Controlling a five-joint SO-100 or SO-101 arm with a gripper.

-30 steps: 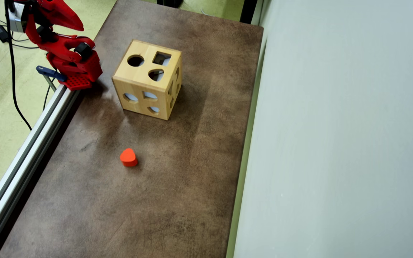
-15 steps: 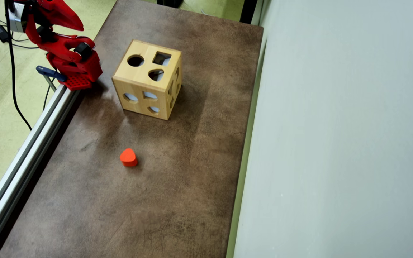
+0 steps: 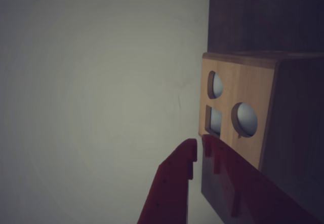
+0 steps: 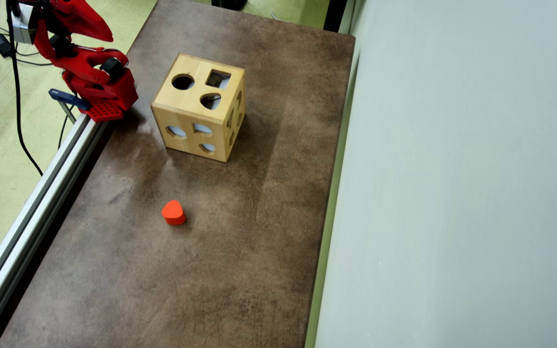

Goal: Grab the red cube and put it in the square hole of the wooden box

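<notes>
Mottled brown tabletop [image 4: 240,270] beside a pale wall [image 4: 452,193] holds the wooden box [image 4: 200,107]; empty jaws nearly closed.

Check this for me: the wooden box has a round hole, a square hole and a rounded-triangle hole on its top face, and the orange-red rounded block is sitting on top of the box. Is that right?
Not quite. In the overhead view the orange-red rounded block lies on the brown table, well apart from the wooden box, not on top of it. The rest holds: the top face has the round hole, the square hole and the rounded-triangle hole.
</notes>
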